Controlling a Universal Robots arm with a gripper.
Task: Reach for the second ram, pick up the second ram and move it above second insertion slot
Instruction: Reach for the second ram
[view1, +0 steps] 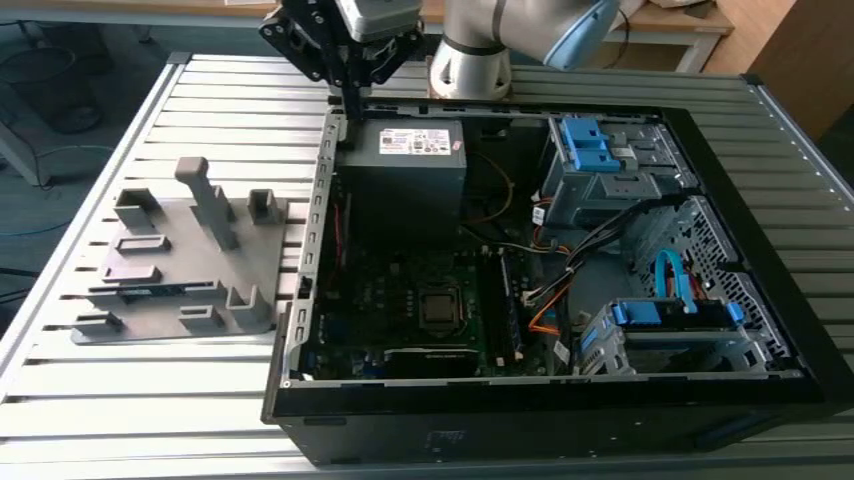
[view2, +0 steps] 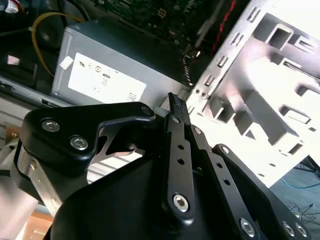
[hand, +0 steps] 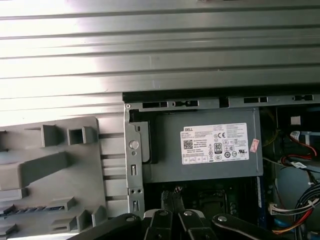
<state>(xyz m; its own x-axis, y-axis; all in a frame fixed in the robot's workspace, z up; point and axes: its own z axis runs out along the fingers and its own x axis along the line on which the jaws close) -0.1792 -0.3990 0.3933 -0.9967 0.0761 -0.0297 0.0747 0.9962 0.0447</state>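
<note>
Reach step, judged barely begun. Gripper (view1: 354, 100) hangs over the computer case (view1: 534, 410) by the power supply (view1: 400, 170), fingers together and empty. 2nd ram (view1: 154, 290) lies in the grey holder plate (view1: 187, 255), well apart. Grasping calls for parted fingers.

In the exterior view the scene is lit brightly and evenly from above, and a broad pale sheen is thrown off the slatted metal bench (view1: 187, 400). The inside of the computer case (view1: 441, 300) is dimmer than the bench, its boards still plainly visible. Short, soft shadows are cast by the posts of the grey holder plate (view1: 174, 270). In the second wrist view the plate is washed out almost to white, while the black gripper (view2: 176, 107) is rendered as a dark mass with small highlights on its screws. In the first wrist view strong glare is spread across the bench, and the power supply (hand: 165, 170) is evenly lit.
</note>
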